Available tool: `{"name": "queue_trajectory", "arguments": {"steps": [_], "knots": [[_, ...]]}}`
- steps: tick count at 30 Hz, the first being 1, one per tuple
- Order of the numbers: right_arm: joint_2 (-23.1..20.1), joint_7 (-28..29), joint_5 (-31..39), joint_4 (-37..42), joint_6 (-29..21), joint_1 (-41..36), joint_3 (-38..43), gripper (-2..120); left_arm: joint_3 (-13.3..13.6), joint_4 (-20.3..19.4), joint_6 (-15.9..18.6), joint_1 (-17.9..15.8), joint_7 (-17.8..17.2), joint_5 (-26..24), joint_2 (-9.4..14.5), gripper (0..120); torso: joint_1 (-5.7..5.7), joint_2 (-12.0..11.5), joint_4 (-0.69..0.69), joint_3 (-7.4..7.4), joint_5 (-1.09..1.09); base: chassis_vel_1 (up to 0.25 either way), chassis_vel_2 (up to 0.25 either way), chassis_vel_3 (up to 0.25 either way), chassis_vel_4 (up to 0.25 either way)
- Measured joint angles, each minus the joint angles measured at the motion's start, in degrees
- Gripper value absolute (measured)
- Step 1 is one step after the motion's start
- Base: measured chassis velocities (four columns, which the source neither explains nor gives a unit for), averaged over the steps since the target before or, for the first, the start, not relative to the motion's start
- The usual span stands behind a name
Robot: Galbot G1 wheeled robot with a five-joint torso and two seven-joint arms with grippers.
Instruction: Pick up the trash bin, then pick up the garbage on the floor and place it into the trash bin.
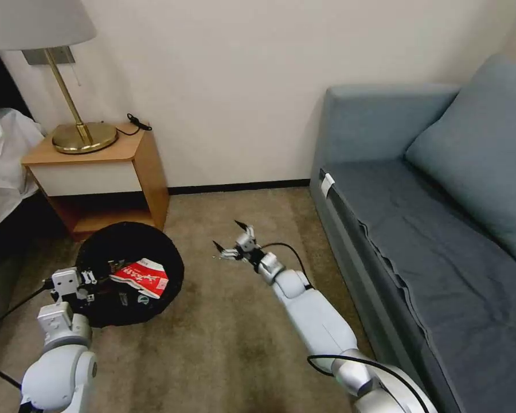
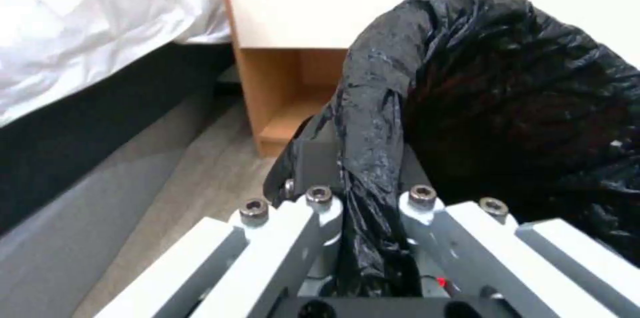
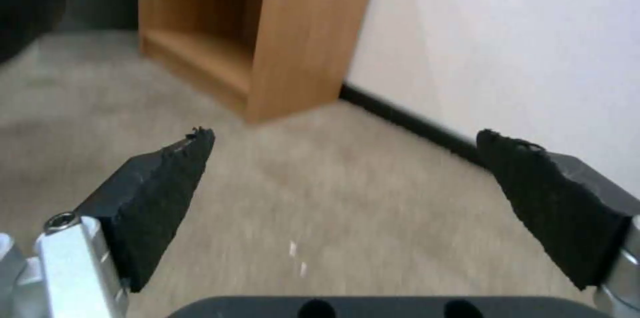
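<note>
While left tool (image 2: 363, 178) clamps trash bin (image 1: 133, 248) rim, right tool (image 1: 230, 238) spread wide, empty.

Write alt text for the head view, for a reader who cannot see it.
The left gripper grips the rim of a black trash bin holding a red-and-white packet, above carpet by a wooden nightstand. The right gripper hangs open over bare carpet, beside a blue sofa.
</note>
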Motion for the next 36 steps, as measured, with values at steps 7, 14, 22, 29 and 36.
{"name": "queue_trajectory", "arguments": {"steps": [7,14,22,29,36], "knots": [[0.02,0.2,-3.17,-2.05,0.81,-1.03,2.37,100,-1.62,1.63,-0.18,-1.18,-4.85,-8.81,-0.03,4,0.0,0.0,0.0,0.0,-0.01,0.0,0.0,0.0,0.0],[0.01,0.76,-7.72,-4.13,2.19,-1.81,4.49,100,-2.84,2.94,-2.48,-1.27,-6.89,-21.32,0.4,4,0.0,0.0,0.0,0.0,-0.01,0.0,0.0,0.0,0.0],[0.01,1.1,-9.73,-3.68,2.8,-2.99,4.71,100,-1.74,8.86,-14.24,-2.82,-6.59,-33.37,-0.28,4,0.0,0.0,-0.01,0.0,0.0,0.0,0.0,0.0,0.0],[0.01,1.1,-10.24,-2.75,2.94,-3.55,4.03,100,-0.33,14.17,-16.35,-3.62,-6.92,-38.2,-1.56,4,0.0,0.0,0.01,0.0,-0.02,0.0,0.0,0.0,0.0],[0.01,1.01,-10.38,-2.54,3.13,-3.61,3.5,100,-0.09,16.34,-15.67,-4.85,-7.52,-38.66,-1.69,4,0.0,0.0,0.0,0.0,-0.01,0.0,0.0,0.0,0.0]]}}
